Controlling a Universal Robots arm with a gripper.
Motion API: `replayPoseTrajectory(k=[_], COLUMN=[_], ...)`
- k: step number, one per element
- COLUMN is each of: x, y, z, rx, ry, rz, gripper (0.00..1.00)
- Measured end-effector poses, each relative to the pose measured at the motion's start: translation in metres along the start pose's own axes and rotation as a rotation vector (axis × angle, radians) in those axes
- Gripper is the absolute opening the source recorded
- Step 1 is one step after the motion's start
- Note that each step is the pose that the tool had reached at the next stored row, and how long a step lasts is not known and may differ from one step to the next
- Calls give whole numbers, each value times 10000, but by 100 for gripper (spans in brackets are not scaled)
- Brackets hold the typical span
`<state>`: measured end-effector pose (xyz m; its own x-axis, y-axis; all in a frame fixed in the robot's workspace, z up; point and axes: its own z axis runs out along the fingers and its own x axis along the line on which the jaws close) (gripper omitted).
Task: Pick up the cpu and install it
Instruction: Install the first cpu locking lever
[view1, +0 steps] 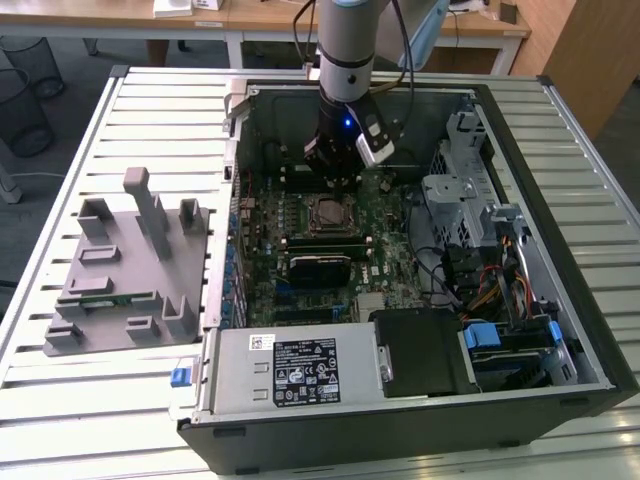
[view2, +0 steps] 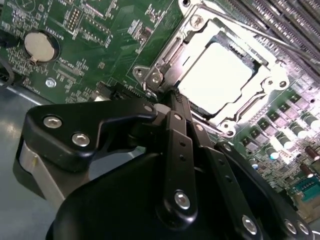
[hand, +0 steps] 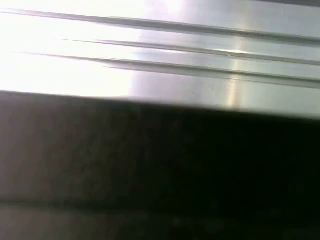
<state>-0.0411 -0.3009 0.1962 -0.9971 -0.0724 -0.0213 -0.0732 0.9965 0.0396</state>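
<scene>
- one risk in the exterior view: the gripper (view1: 335, 175) hangs low over the socket (view1: 328, 213) inside the pc case (view1: 560, 300); a sideways drift could knock neighbouring board parts.
- second wrist view: the cpu (view2: 215, 75) lies in the socket frame (view2: 150, 77); gripper fingers (view2: 175, 107) look pressed together, empty, beside it; pushing down could bend pins if it sits askew.
- first wrist view: blurred metal, nothing to judge.

Shiny metal cpu (view2: 214, 70), matt green motherboard (view2: 100, 30)
</scene>
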Motion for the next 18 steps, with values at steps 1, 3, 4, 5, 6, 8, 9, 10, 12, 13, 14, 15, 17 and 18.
replayPoseTrajectory(k=[1, 3, 4, 5, 6, 8, 9, 10, 12, 13, 14, 15, 17, 18], x=[-4, -3, -3, -3, -3, -3, -3, -3, -4, -4, -4, -5, -5, -4], y=[5, 4, 4, 5, 4, 4, 5, 5, 6, 7, 7, 7, 3, -7], z=[8, 4, 3, 0, -7, -24, -34, -44, -67, -78, -89, -95, -95, -96], rx=[-285, -502, -526, -541, -545, -544, -544, -544, -544, -544, -544, -544, -545, -545], ry=[-41, -48, -52, -53, -52, -50, -50, -50, -50, -50, -50, -50, -50, -50], rz=[-20, -43, -46, -49, -53, -58, -60, -62, -63, -64, -63, -64, -66, -65], gripper=[11, 11, 11, 11, 11, 11, 11, 11, 11, 11, 11, 11, 11, 11])
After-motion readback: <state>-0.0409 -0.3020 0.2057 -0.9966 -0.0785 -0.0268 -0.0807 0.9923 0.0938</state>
